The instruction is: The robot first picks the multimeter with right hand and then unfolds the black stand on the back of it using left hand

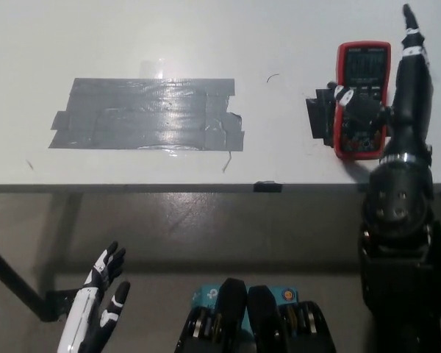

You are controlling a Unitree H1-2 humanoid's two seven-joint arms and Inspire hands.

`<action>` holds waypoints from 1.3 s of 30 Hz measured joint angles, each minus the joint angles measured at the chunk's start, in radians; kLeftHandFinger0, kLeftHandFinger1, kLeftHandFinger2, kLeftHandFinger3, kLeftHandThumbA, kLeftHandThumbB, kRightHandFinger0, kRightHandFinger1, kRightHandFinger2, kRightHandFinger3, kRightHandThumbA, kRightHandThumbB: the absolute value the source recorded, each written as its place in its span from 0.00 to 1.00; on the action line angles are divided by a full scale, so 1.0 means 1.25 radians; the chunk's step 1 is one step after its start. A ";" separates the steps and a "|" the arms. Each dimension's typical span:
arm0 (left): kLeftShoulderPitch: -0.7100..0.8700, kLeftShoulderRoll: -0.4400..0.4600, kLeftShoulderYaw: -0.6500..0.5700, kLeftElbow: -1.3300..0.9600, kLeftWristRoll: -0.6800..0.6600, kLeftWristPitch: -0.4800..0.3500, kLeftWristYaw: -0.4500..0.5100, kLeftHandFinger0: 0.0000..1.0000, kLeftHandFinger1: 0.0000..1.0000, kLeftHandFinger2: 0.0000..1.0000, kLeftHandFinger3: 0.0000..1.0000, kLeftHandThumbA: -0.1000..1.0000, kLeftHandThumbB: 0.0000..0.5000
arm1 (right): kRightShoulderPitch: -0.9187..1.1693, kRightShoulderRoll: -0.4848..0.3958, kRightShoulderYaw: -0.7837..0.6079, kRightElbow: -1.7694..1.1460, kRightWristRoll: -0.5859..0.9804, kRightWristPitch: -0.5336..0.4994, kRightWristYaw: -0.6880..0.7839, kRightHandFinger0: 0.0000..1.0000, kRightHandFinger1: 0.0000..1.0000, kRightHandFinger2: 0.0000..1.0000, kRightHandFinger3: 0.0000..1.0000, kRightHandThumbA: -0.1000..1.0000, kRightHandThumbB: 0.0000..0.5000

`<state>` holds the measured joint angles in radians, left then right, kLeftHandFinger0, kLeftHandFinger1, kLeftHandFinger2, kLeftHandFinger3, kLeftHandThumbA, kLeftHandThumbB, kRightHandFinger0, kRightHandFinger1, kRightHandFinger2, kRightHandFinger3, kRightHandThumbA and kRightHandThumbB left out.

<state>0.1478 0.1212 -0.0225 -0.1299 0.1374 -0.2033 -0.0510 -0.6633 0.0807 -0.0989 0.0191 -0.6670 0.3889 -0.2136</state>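
A red-cased rectangular multimeter (361, 98) with a dark glossy display at its top and a round dial lower down lies flat near the right end of the smooth, matte white counter (132, 37), its long side pointing away from the front edge. It rests on a small patch of black tape (320, 118) that shows at its left side. The black right hand (397, 95) reaches over the counter from the lower right, its jointed plastic-and-metal segments banded with white; one long finger extends past the multimeter's right edge towards the far side, while a shorter digit with a white tip crosses the meter's left side over the dial. The fingers are spread on either side of the red case, and whether they actually press it cannot be told from this angle. Further left on the counter sits a wide, wrinkled rectangle of shiny grey duct tape (147, 115) laid in overlapping strips, catching the light. A small black tab (267, 185) marks the counter's front edge. The white left hand (103, 298) hangs low at the lower left, below the counter edge and above the dull floor, with its slim fingers apart and holding nothing
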 measured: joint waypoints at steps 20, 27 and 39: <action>0.001 0.010 -0.010 0.024 0.040 -0.038 -0.001 1.00 1.00 1.00 1.00 0.70 0.32 | -0.157 -0.007 -0.045 0.275 0.054 0.028 -0.144 1.00 1.00 1.00 1.00 1.00 0.87; -0.005 0.018 -0.025 0.027 0.054 -0.038 -0.004 1.00 1.00 1.00 1.00 0.58 0.33 | -0.218 -0.013 -0.076 0.325 0.113 0.027 -0.162 1.00 1.00 1.00 1.00 1.00 0.91; -0.007 0.028 -0.037 0.028 0.065 -0.038 -0.007 1.00 1.00 1.00 1.00 0.70 0.29 | -0.288 -0.062 -0.077 0.515 0.168 0.023 -0.210 1.00 1.00 1.00 1.00 1.00 0.87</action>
<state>0.1388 0.1567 -0.0682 -0.0954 0.2182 -0.2512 -0.0598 -1.0238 0.0037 -0.1948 0.6623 -0.4569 0.4176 -0.4764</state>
